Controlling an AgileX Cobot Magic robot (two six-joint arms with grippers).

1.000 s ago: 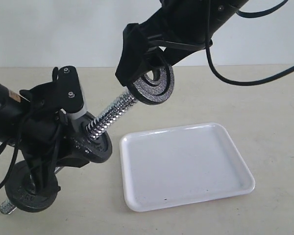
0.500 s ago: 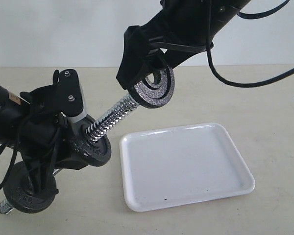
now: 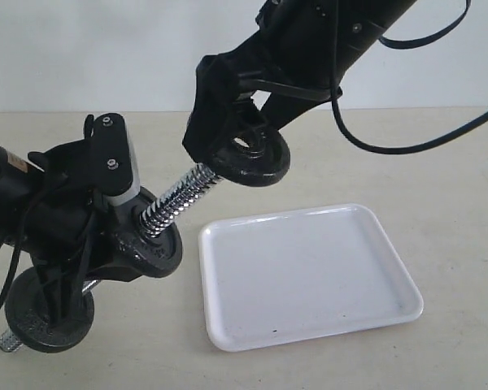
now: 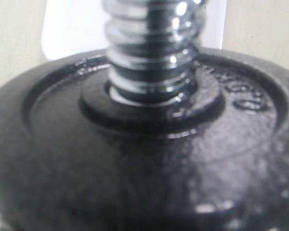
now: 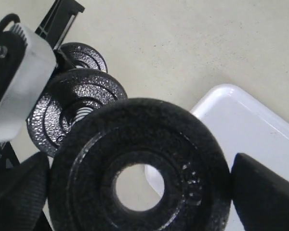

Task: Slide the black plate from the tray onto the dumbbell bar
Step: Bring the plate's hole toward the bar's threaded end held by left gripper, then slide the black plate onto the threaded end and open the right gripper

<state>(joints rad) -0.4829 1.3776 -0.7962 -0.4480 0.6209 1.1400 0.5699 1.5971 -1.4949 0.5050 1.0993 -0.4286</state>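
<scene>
Iron hangs in the air here: the flat round black iron plate [image 3: 264, 162] with its round centre hole is off the tray and sits tilted right at the upper threaded tip of the long shiny chrome dumbbell bar [image 3: 175, 199]. Whether its rim touches that tip or is just clear of it, I cannot tell. The right gripper [image 3: 240, 130] has the plate clenched by the rim, a dark pad [image 5: 262, 192] on either side, which leaves the hole free. From the right wrist I see only tabletop and a corner of tray through that hole, so to my mind the bar is not in it yet and the plate wants shifting until hole and tip line up. The bar is held off the table on a slant, its free end raised toward the plate, I'd guess so the disc can run down the thread once it is on. The left gripper [image 3: 93, 272] is at the bar's middle, its fingers closed on the bar. Counting: three black discs in all, the carried one plus two on the bar, a mounted disc [image 3: 159, 248] just below the bare thread and a lower disc [image 3: 49, 317] near the bar's bottom end; one bar; one white rectangular plastic tray [image 3: 309, 276] lying beside the bar's upper half, with only a dark speck or two on it; two arms.
</scene>
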